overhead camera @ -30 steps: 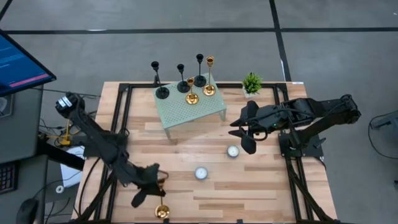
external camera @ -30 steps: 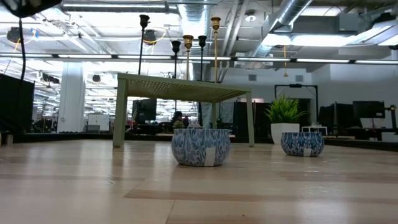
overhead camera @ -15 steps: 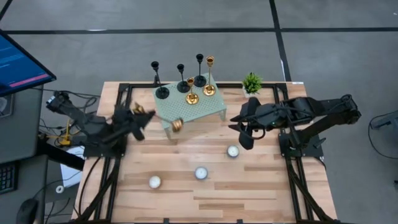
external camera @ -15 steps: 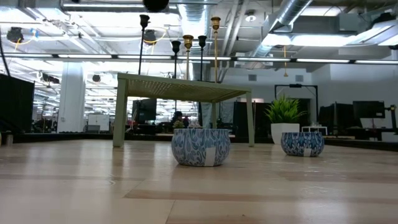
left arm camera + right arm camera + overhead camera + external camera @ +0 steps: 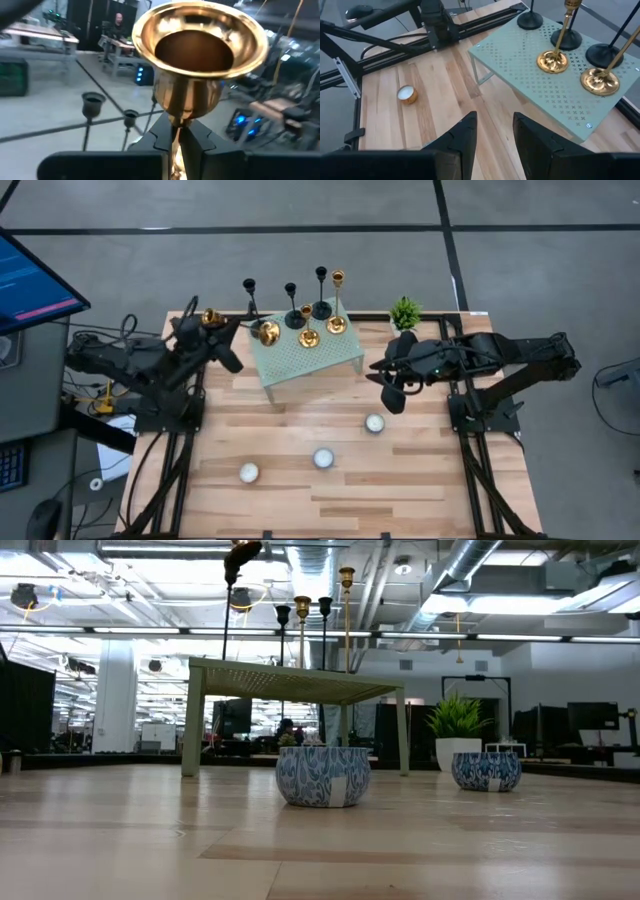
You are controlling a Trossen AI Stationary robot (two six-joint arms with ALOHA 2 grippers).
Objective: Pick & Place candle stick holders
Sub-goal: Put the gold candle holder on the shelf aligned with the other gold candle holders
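High view — left hand (image 5: 250, 330) clenched on a squat gold holder (image 5: 267, 332), held over the green stand's (image 5: 310, 358) left corner; right hand (image 5: 385, 387) hovers apart-fingered, grasping nothing, above the bench (image 5: 300, 460).

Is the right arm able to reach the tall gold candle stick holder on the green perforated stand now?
Probably yes: the right gripper hangs empty beside the stand, and nothing blocks the holder.
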